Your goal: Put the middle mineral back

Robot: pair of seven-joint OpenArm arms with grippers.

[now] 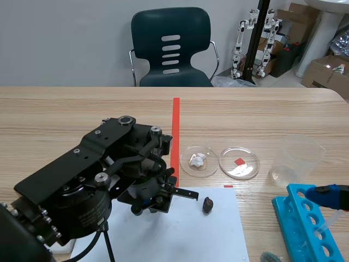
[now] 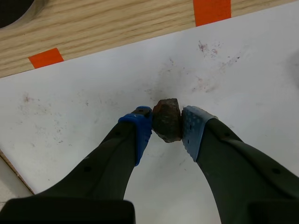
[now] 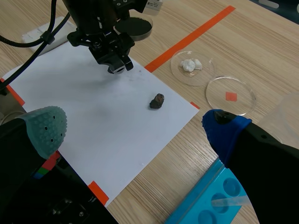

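Note:
A small dark brown mineral (image 1: 208, 205) lies on the white paper sheet (image 1: 180, 234), apart from any finger in the right wrist view (image 3: 157, 101). My left gripper (image 2: 167, 113) is to the left of it with the blue pads closed on another mineral. From its own camera that other mineral (image 2: 167, 123) shows held between them. My right gripper (image 3: 135, 135) is open, raised at the table's right, holding nothing. Beyond the paper sit a clear dish holding a white mineral (image 1: 199, 160) and an empty clear dish (image 1: 239, 162). A dark dish (image 3: 135, 25) sits behind the left arm.
A clear plastic beaker (image 1: 297, 158) stands at the right. A blue test tube rack (image 1: 305, 224) lies by the right arm near the front edge. The left arm's bulk (image 1: 92, 185) covers the paper's left part. A green chair (image 1: 172, 46) stands behind the table.

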